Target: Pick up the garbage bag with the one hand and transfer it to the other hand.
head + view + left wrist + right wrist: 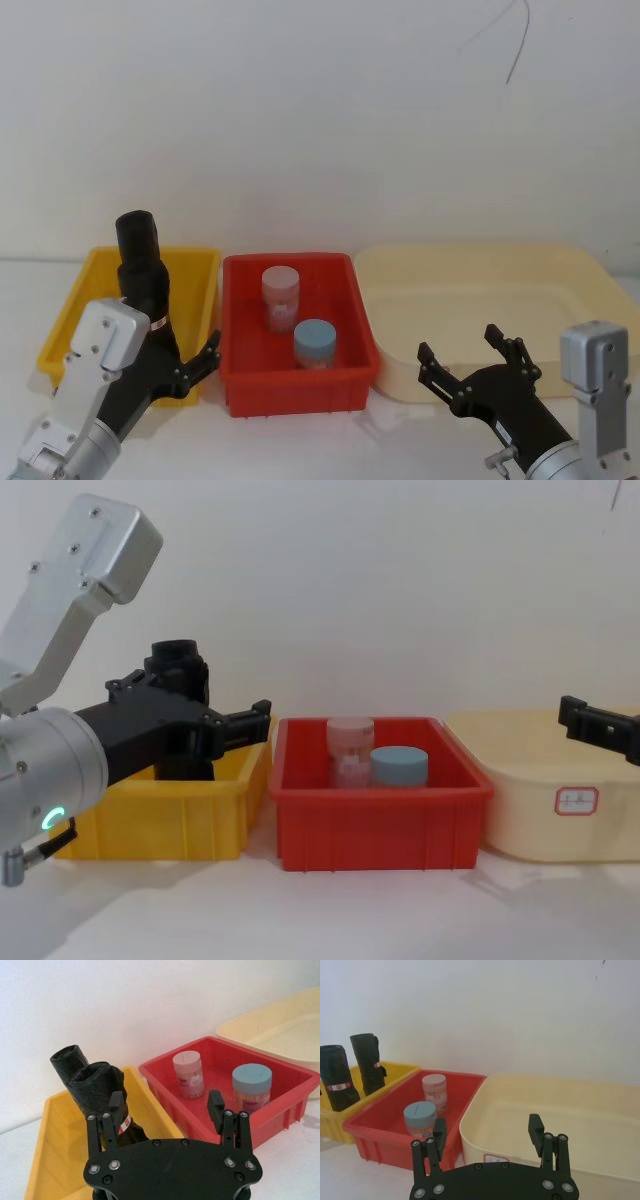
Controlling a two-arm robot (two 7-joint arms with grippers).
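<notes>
My left gripper (166,1100) is wide open, garbage bag (95,1085) off-centre; closing could shove it into the 2nd roll (67,1057). My right gripper (488,1127) idles open.

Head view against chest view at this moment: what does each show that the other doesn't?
Head view, not chest: the red-and-white band on the garbage bag, and both fingers of the right end effector, open before the cream tub. Chest view, not head: the green ring on the left arm and the label on the tub's front. Both: the left end effector, open, at the bag standing in the yellow bin; the red bin with a pink-lidded jar and a blue-lidded jar.
</notes>
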